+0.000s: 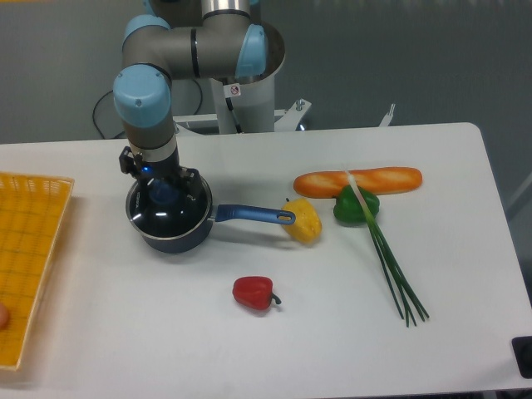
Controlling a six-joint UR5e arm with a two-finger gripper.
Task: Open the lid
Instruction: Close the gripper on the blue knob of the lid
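We judged the glass lid (169, 209) stiff, smooth and breakable, best gripped by its blue knob (163, 193); whether the gripper (164, 188) pinched it, we could not tell.

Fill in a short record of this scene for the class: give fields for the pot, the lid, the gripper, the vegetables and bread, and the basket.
pot: dark blue saucepan, handle pointing right toward the yellow pepper
lid: glass lid on the saucepan, not yet lifted
gripper: gripper down at the blue knob; grip not discernible
food: red pepper, green pepper, baguette, chives
basket: yellow basket at the left edge
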